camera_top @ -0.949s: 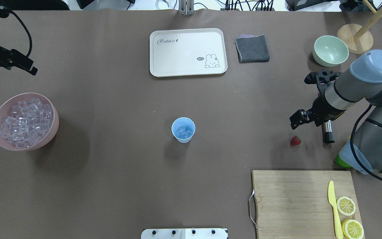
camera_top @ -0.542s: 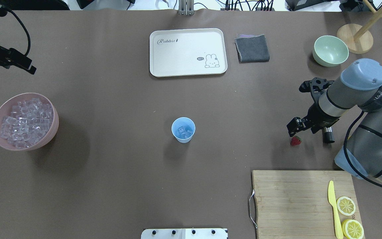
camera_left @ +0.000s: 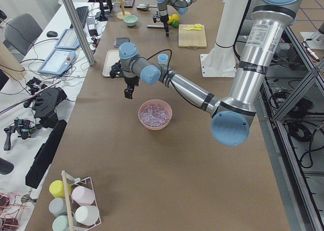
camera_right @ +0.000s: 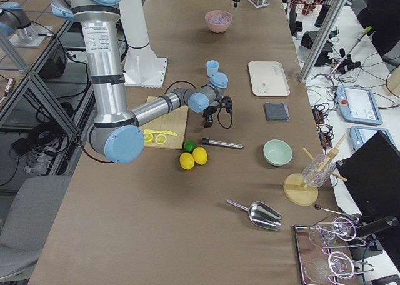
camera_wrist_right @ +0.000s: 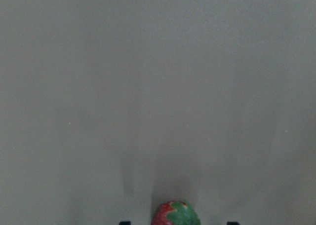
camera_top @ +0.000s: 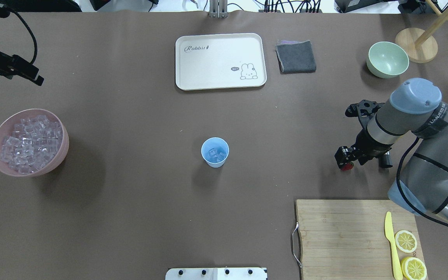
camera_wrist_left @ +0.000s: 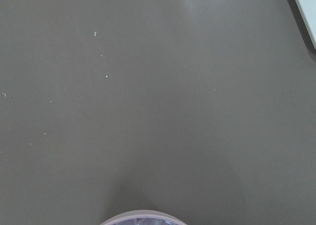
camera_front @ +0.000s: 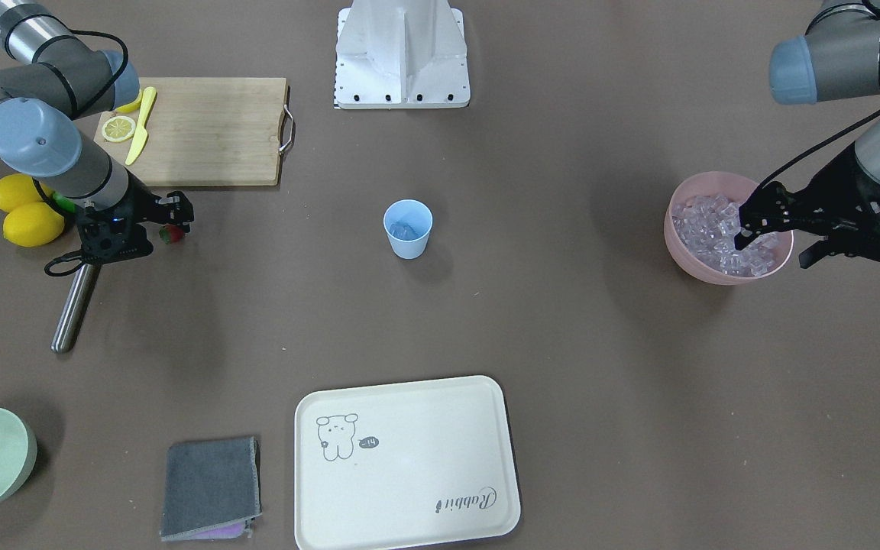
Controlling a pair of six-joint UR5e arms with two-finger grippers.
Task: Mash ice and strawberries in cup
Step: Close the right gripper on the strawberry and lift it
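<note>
One strawberry, straddled but not yet gripped

We read the right tool (camera_top: pixel 346 161) as open. Its fingers stand either side of the strawberry (camera_wrist_right: pixel 176 213), which lies on the table (camera_top: pixel 130 116) well to the right of the cup (camera_top: pixel 215 152). The cup already holds some ice (camera_top: pixel 217 154). The left tool (camera_front: pixel 774 246) also looks open, hanging by the pink bowl (camera_top: pixel 65 132). We judge three hazards. The small, rounded berry may squirt or roll out if the fingers close off-centre. It may bruise under excess force. The wrist may also knock the steel rod (camera_front: pixel 72 305) lying just beside it. Against 0.9 s ago, the right tool has come down and over the berry, which then lay fully exposed and now shows only as a red sliver. Cup, bowl and left arm are essentially unchanged.
</note>
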